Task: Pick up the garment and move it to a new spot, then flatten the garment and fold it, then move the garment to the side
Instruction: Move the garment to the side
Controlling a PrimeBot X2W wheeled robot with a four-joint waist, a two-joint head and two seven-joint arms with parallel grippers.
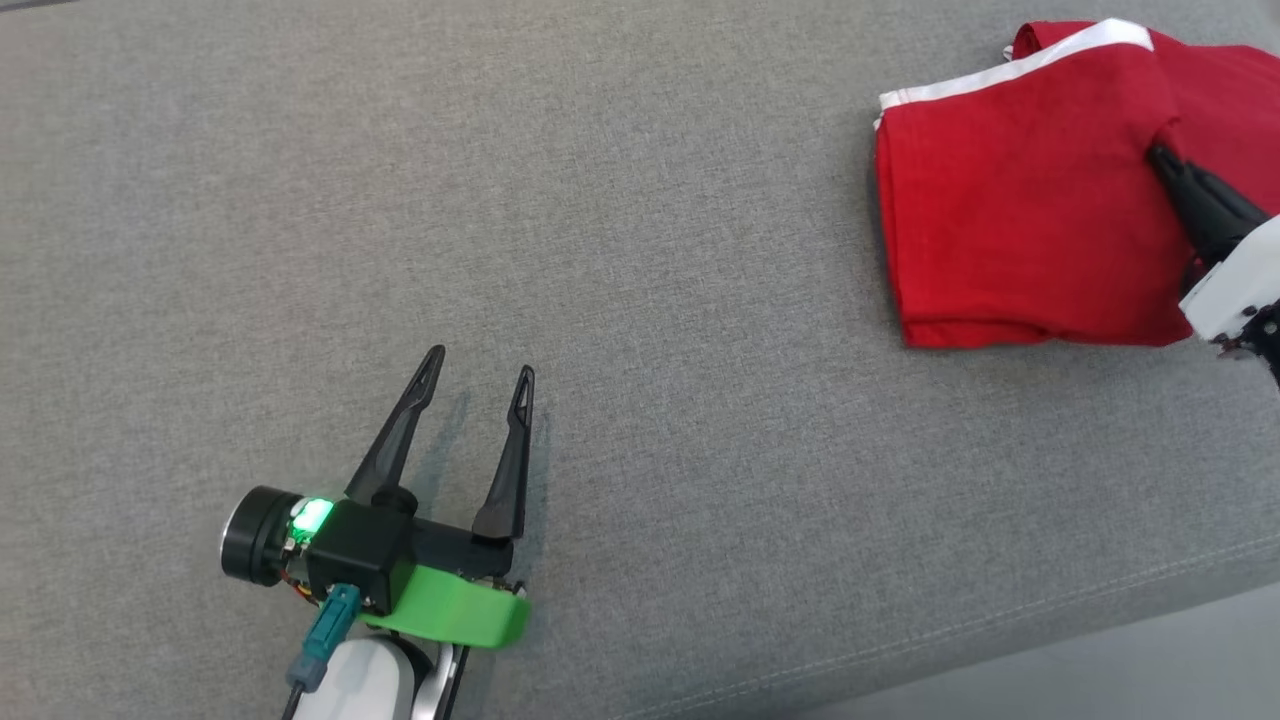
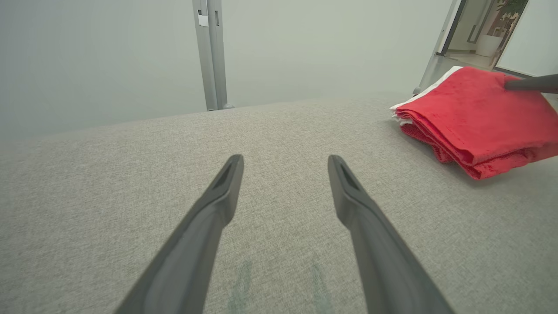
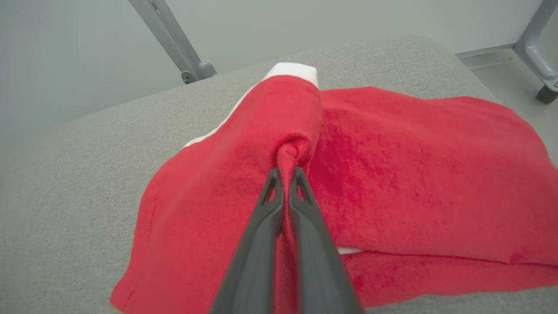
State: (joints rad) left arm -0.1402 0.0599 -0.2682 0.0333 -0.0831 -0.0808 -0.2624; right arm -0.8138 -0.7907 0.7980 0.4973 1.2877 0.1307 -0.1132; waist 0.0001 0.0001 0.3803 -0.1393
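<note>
Looking down from the head. Seeing a big grey cushion (image 1: 600, 200) and a red shirt (image 1: 1010, 220) lying folded on it, up at the cushion's far right end. Noticing a white stripe (image 1: 1040, 62) running along the shirt's far edge. Spotting the right gripper (image 1: 1160, 155) reaching in over the cushion's right side, fingers pressed together and pinching a bump of red cloth. Finding the left gripper (image 1: 481, 361) over the cushion's near left part, well apart from the shirt, fingers spread wide and holding nothing. Seeing a small green light (image 1: 312, 515) glowing on its black body, with a green plastic piece (image 1: 460, 615) just behind.

Looking along the left arm. Seeing both fingers (image 2: 213, 209) spread apart over bare cushion, gripping nothing. Seeing the shirt stacked in layers at the cushion's far right, with a dark finger of the right gripper poking in on top. Spotting a metal post (image 2: 211, 52) standing behind the cushion's far edge, in front of a pale wall (image 2: 87, 52).

Looking along the right arm. Seeing the two fingers (image 3: 261, 231) nearly touching, squeezing a pulled-up fold of red cloth between the tips. Seeing the rest of the shirt lying spread on the cushion on both sides of that fold, with the white stripe peeking out at the fold's far end. Spotting a slanted metal bar (image 3: 165, 39) behind the cushion's far edge and a metal leg (image 3: 542, 65) on the floor past the cushion's end.
</note>
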